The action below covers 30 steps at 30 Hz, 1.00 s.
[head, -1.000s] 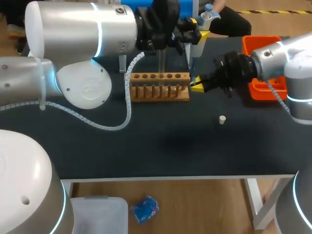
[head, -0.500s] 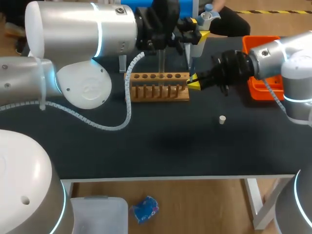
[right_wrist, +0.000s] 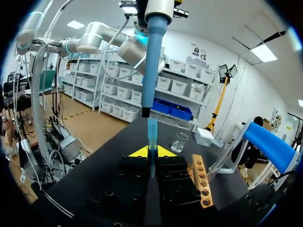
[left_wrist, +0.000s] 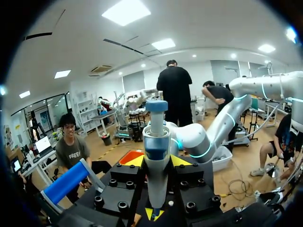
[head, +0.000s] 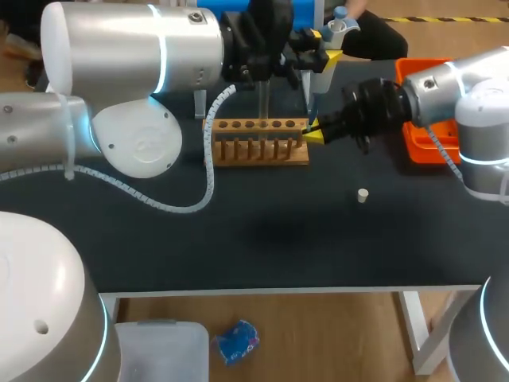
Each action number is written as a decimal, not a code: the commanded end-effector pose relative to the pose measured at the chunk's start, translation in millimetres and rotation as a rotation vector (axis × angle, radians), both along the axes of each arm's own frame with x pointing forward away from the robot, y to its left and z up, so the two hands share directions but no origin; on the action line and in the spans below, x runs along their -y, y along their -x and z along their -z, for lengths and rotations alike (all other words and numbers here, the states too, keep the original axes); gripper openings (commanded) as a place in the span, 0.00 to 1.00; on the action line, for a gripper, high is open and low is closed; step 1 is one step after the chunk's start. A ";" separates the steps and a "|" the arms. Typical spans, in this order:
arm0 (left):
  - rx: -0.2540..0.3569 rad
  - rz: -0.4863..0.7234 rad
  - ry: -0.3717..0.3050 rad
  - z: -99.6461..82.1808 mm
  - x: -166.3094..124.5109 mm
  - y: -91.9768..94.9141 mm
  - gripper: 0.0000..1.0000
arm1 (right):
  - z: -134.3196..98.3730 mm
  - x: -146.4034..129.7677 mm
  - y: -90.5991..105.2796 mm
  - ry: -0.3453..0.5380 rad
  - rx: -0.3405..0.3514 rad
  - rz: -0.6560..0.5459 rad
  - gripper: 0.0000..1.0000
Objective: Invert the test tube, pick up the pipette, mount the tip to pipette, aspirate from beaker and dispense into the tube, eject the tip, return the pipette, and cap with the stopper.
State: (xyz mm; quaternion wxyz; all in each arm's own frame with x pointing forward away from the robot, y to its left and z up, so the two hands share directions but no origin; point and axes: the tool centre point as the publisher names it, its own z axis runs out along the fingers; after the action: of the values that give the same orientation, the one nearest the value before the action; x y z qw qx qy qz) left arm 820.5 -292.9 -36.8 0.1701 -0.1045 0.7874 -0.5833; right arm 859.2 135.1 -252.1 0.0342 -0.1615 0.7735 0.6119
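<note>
In the head view my left gripper (head: 316,54) is shut on the white and blue pipette (head: 322,60), held upright behind the wooden rack (head: 260,143). The left wrist view shows the pipette (left_wrist: 156,151) clamped between the fingers. My right gripper (head: 312,135) is at the rack's right end, shut on a clear blue pipette tip (right_wrist: 152,135). The tip points up, just under the pipette's nozzle (right_wrist: 146,111), with a small gap between them. A test tube (head: 262,103) stands in the rack. The white stopper (head: 363,195) lies on the mat. The beaker (right_wrist: 179,142) stands past the right gripper.
An orange tray (head: 425,76) sits at the right behind my right arm. The left arm's white cable (head: 209,171) loops over the mat left of the rack. The rack (right_wrist: 201,182) lies close beside the right gripper. A blue-barred stand (right_wrist: 273,145) is further off.
My right gripper has moved left and slightly back with the tip, from beside the rack's end to under the pipette's nozzle. The left arm and pipette have stayed put.
</note>
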 end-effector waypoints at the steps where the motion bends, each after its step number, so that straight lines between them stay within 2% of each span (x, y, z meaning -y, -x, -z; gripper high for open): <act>1: -0.171 0.559 -0.017 -0.7 -3.7 -2.5 0.00 | -1.5 -1.4 -0.7 -0.001 0.001 0.003 0.00; 10: -0.171 0.559 -0.017 -0.7 -3.7 -2.5 0.00 | -4.1 0.1 1.8 -0.015 -0.006 0.004 0.00; 21: -0.171 0.559 -0.017 -0.7 -3.7 -2.5 0.00 | 4.0 3.7 3.4 -0.001 -0.017 0.007 0.00; 30: -0.171 0.559 -0.017 -0.7 -3.7 -2.5 0.00 | -1.3 2.7 2.8 -0.010 -0.011 0.005 0.00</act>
State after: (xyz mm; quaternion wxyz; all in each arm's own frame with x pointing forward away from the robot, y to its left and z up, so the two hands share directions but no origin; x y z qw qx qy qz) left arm 820.5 -292.9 -36.8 0.1701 -0.1045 0.7874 -0.5833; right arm 857.1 133.3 -252.0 0.0315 -0.1557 0.7706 0.6172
